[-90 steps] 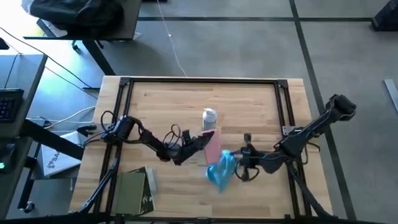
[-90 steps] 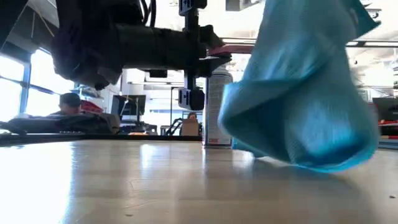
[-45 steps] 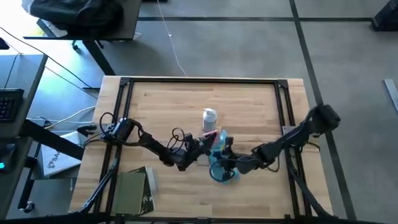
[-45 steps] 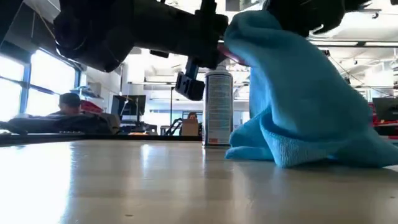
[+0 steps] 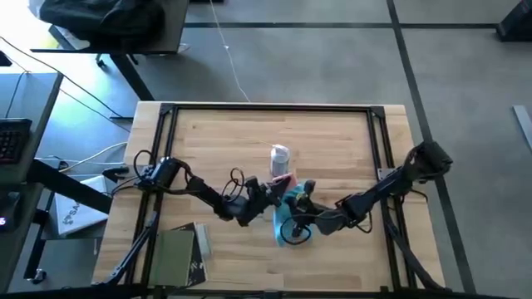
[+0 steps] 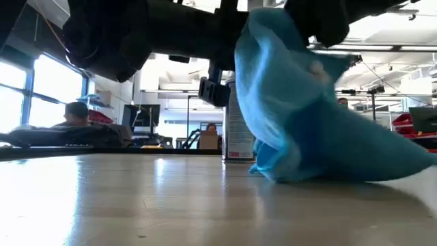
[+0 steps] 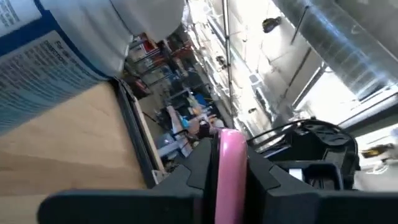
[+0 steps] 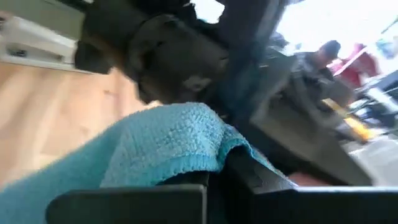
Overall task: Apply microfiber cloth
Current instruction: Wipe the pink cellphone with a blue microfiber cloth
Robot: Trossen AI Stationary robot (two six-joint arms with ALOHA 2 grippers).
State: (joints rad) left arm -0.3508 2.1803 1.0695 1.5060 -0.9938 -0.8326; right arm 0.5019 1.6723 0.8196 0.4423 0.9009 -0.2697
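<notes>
Wooden table (image 5: 332, 137), dark frame rails along its edges. Both arms reach in toward the middle front.

Microfiber cloth (image 5: 288, 216): turquoise, bunched, near table centre, just in front of the white spray can (image 5: 280, 159). Low view: the cloth's lower folds rest on the tabletop, upper part lifted and held in the right claw.

Right claw (image 5: 301, 202): clamped on the cloth's upper edge; wrist view shows terry fabric pinched between its dark fingers.

Left claw (image 5: 270, 195): closed on the flat pink object, held edge-up between the fingers, beside the can.
</notes>
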